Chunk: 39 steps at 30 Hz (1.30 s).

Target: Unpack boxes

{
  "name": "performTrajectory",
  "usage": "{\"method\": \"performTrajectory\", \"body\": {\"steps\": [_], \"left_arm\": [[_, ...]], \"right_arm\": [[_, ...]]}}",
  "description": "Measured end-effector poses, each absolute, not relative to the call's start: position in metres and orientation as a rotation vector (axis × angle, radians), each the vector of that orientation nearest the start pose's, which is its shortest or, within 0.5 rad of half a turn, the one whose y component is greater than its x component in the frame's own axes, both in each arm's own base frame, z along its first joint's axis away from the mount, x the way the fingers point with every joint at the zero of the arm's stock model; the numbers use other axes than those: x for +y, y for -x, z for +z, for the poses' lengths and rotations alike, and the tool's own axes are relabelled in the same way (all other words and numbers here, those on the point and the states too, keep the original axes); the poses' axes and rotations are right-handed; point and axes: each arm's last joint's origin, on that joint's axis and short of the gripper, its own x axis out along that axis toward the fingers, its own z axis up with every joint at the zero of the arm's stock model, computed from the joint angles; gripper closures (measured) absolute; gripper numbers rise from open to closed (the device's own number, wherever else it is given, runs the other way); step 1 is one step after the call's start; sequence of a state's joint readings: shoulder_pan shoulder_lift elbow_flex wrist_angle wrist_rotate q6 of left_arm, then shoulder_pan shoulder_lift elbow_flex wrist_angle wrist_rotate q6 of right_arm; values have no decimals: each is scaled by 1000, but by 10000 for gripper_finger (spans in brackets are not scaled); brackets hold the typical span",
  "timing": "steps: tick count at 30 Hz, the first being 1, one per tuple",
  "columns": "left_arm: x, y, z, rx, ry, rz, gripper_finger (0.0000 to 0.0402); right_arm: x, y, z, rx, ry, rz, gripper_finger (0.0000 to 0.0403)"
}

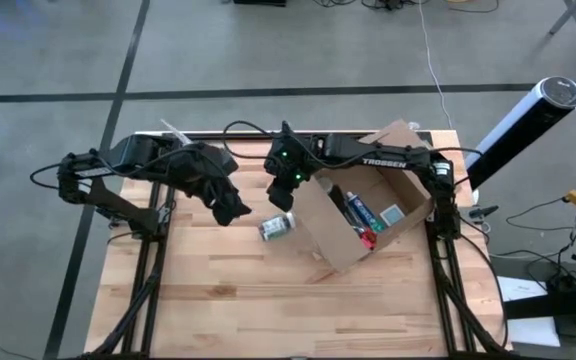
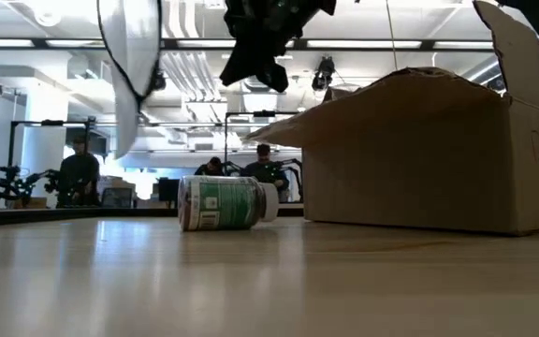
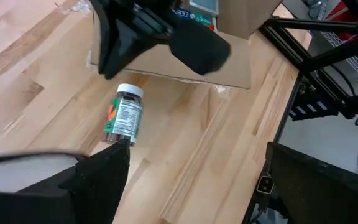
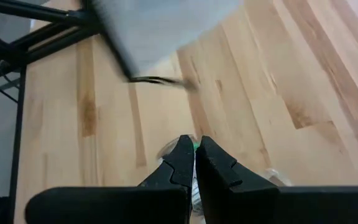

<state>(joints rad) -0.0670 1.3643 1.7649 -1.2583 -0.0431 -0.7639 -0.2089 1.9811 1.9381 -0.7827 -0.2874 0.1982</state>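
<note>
Brown corrugated cardboard box (image 1: 360,215) sits on the right half of the light wooden slatted table (image 1: 238,300), flaps open, turned at an angle. Inside from above: a white-and-blue tube, a small red item, a greyish packet; labels too small to read. In the low view the box (image 2: 419,154) fills the right side, its right edge cut off, and its contents are hidden behind the wall.

Small clear bottle with green-and-white label and white cap (image 1: 277,227) lies on its side on the table just left of the box, apart from it. Left wrist view shows it (image 3: 123,115) clearly; label text unreadable.

Right gripper (image 1: 283,195) hangs above the bottle, near the box's left corner, fingers pressed together, nothing between them; right wrist view (image 4: 195,163) shows the closed tips with the bottle mostly hidden behind them.

Left gripper (image 1: 230,210) hovers left of the bottle, off the table, fingers spread wide, empty. A white sheet-like thing (image 2: 131,56) hangs by the left arm, blurred, can't tell what it is.

People (image 2: 80,173) sit in the room behind, dim.
</note>
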Motion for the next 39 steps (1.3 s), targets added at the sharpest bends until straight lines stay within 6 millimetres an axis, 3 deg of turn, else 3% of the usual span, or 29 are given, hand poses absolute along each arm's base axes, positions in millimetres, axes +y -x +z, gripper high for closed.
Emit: {"method": "performTrajectory", "body": {"steps": [6, 16, 21, 30, 34, 39], "left_arm": [[-14, -233, 438, 819, 665, 323, 47], [-14, -234, 438, 815, 659, 332, 47], [-14, -234, 438, 814, 657, 332, 47], [-13, -234, 438, 805, 641, 351, 47], [-13, -235, 439, 792, 634, 342, 47], [-13, -237, 441, 758, 631, 334, 47]], "right_arm": [[-85, -427, 329, 795, -396, -3, 403], [-80, -435, 342, 670, -509, 222, 392], [-77, -442, 354, 551, -564, 327, 338], [-69, -449, 364, 449, -541, 291, 213], [-65, -453, 374, 348, -505, 288, 187], [-65, -455, 379, 297, -520, 267, 185]]}}
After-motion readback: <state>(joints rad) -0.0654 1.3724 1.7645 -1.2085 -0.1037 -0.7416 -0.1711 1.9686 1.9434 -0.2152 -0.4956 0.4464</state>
